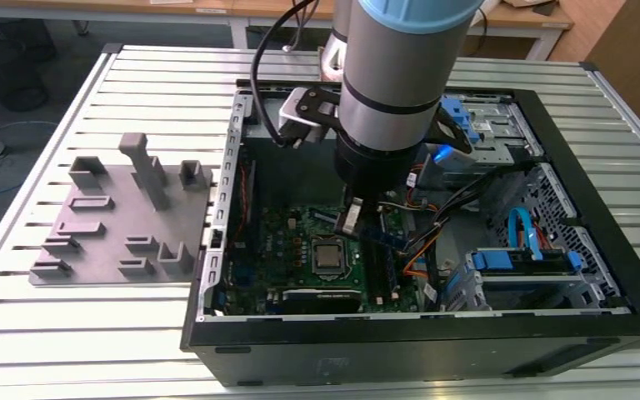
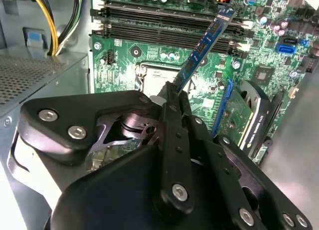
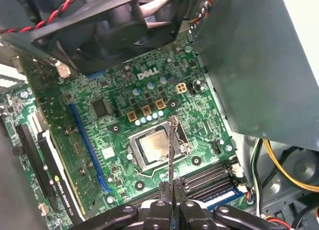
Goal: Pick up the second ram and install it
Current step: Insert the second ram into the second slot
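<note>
Exterior view: at frame centre the arm (image 1: 392, 75) reaches into the open computer case (image 1: 409, 342) lying on the slatted desk (image 1: 131, 83). Its hand (image 1: 350, 218) is low over the motherboard (image 1: 287, 242).

Second wrist view: the hand is clenched on the middle of the second ram (image 2: 204, 45), which slants out over the memory slots (image 2: 159, 20) and is not yet seated. Even gripped near its middle, it could pivot or slip under pressure.

First wrist view: the ram shows edge-on by the processor (image 3: 149, 149). Pushed down while tilted, it may jam or miss its slot.
</note>
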